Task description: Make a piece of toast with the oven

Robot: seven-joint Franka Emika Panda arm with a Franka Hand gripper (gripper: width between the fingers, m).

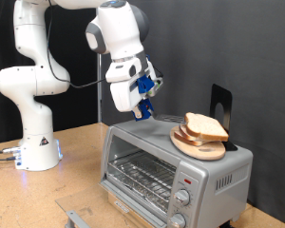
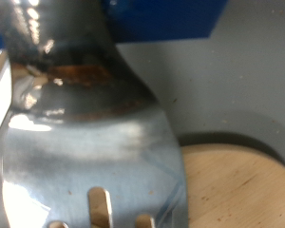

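- Spatula (image 2: 85, 142) fills wrist view, clamped in gripper (image 1: 142, 112) above oven (image 1: 176, 171).
- Bread slices (image 1: 205, 127) on wooden board (image 1: 195, 145) atop oven; door open.

1 oven (image 1: 171, 171) with 2 knobs (image 1: 182, 202) – 1 round wooden board (image 1: 201, 145) on top carrying 2 bread slices (image 1: 205, 127) – 1 robot arm, 1 gripper (image 1: 142, 112), 1 metal spatula (image 2: 85, 142)

Bright, even light; blurry wrist close-up.

Shiny slotted metal spatula (image 2: 85, 142) close up, wooden board (image 2: 233, 190) edge beside it
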